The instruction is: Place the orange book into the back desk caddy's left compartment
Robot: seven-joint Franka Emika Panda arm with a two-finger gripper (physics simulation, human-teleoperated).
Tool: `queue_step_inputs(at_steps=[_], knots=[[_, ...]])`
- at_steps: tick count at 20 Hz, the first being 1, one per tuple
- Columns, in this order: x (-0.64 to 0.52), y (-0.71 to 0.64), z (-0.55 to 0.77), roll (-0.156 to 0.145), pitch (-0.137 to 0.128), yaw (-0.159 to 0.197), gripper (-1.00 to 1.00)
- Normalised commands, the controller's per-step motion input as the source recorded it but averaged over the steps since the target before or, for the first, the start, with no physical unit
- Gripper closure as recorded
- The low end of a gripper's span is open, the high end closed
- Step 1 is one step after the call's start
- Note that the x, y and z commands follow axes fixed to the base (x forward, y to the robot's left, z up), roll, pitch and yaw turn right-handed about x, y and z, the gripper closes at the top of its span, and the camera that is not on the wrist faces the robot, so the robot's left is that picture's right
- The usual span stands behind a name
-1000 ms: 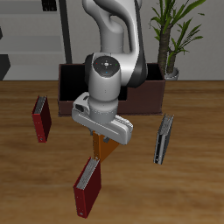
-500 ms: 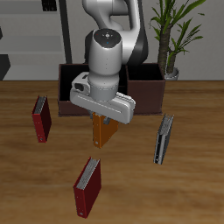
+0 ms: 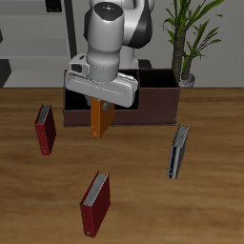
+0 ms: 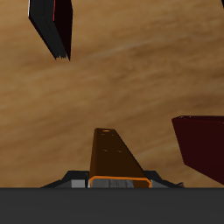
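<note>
My gripper (image 3: 100,103) is shut on the orange book (image 3: 99,121), which hangs upright below the fingers, lifted off the table. It hangs just in front of the back desk caddy (image 3: 157,103), a long dark brown box, at the end where the left compartment lies. That compartment is mostly hidden behind my hand. In the wrist view the orange book (image 4: 114,157) reaches out from the gripper (image 4: 109,181) over the wooden tabletop.
One dark red book (image 3: 44,130) stands beside the caddy's end and another (image 3: 95,203) nearer the table's front edge; both show in the wrist view (image 4: 206,149) (image 4: 51,26). A grey-blue book (image 3: 178,151) stands farther along. A potted plant (image 3: 186,43) is behind the caddy.
The gripper has risen and moved back toward the caddy, carrying the orange book up off the table. The other books have not moved.
</note>
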Motion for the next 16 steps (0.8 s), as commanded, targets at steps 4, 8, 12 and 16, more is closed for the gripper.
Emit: queue_step_inputs(at_steps=[4,8,12,16], knots=[[-0.36,-0.25,0.32,-0.017,-0.031,0.067,1.00],[-0.37,-0.24,0.34,-0.011,-0.020,0.040,1.00],[-0.41,-0.11,0.20,0.001,-0.014,0.059,1.00],[-0.54,-0.02,0.27,0.013,-0.037,0.040,1.00]])
